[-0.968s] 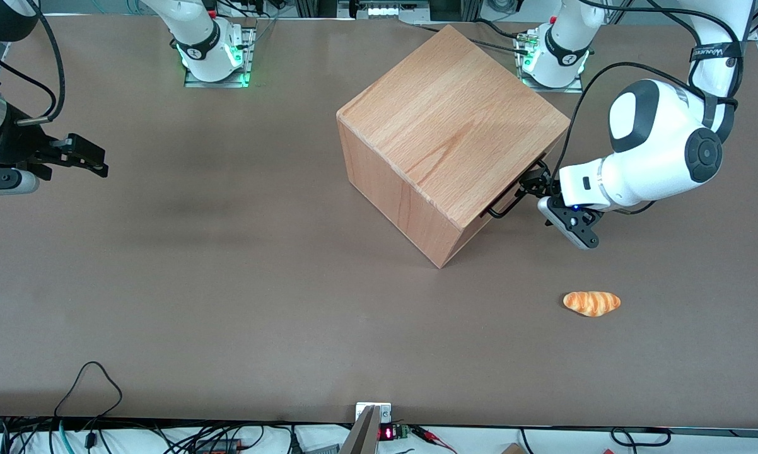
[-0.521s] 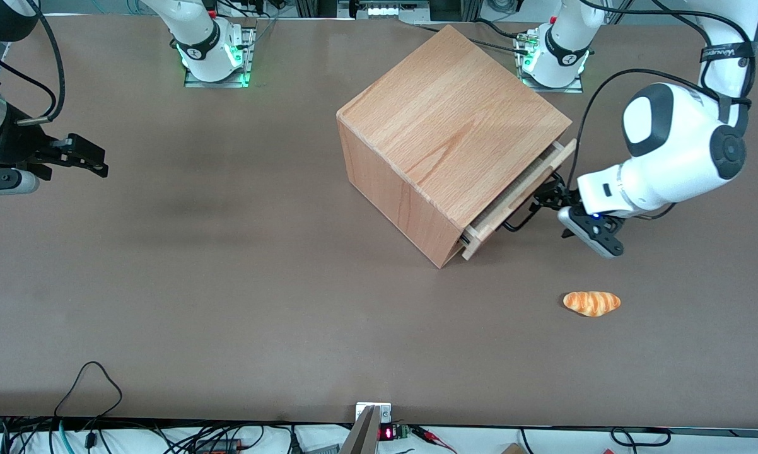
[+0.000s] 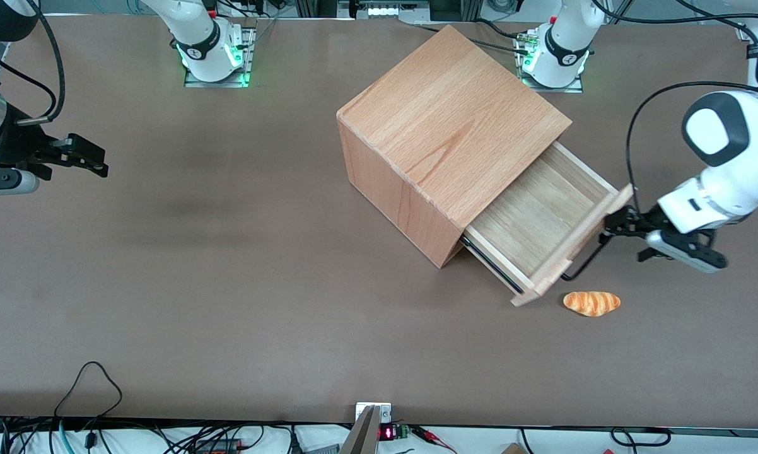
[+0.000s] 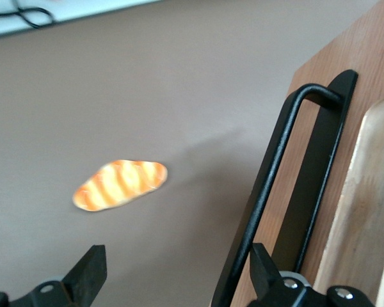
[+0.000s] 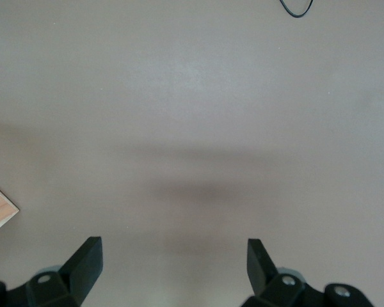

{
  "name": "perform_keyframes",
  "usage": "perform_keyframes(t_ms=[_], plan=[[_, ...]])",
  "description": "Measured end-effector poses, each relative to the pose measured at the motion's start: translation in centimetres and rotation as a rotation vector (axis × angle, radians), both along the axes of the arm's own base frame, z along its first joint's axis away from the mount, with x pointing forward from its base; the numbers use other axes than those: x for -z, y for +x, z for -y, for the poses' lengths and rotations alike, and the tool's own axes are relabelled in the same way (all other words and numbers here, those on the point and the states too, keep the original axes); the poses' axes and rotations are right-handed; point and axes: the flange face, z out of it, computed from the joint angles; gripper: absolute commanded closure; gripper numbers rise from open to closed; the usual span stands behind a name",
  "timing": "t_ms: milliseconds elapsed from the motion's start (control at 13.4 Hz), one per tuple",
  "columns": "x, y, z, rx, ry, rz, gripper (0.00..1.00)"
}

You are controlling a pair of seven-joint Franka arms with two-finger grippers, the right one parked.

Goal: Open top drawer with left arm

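The top drawer (image 3: 536, 217) stands pulled far out of the cube-shaped wooden cabinet (image 3: 454, 120), and its tray shows nothing inside. A thin black bar handle (image 3: 584, 261) runs along its flat front (image 3: 574, 252). The left arm (image 3: 719, 170) reaches in from the working arm's end of the table, with its gripper (image 3: 611, 227) at the handle. In the left wrist view the gripper (image 4: 177, 272) is open. The handle (image 4: 269, 185) passes just inside one finger (image 4: 262, 268), close against the drawer front (image 4: 365, 51). The other finger (image 4: 93, 268) is far from it, over bare table.
An orange striped bread roll (image 3: 591, 302) lies on the brown table (image 3: 227, 284), nearer the front camera than the drawer's front corner and close to it; in the wrist view the bread roll (image 4: 120, 185) lies beside the handle. Cables run along the table's near edge.
The drawer has gone from shut to slightly out to far out. The left gripper has travelled with the handle, away from the cabinet, toward the working arm's end and nearer the camera.
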Motion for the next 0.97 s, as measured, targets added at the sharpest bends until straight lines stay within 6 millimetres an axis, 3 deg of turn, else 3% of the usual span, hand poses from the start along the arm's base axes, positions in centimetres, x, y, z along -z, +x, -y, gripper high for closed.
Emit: perform_keyframes(t_ms=[298, 596, 968], plan=[[-1.2, 0.4, -2.1, -0.041, 0.013, 0.04, 0.02], [-5.3, 1.3, -2.3, -0.071, 0.002, 0.085, 0.01], [-11.0, -1.9, -1.9, -0.1, 0.041, -0.007, 0.01]])
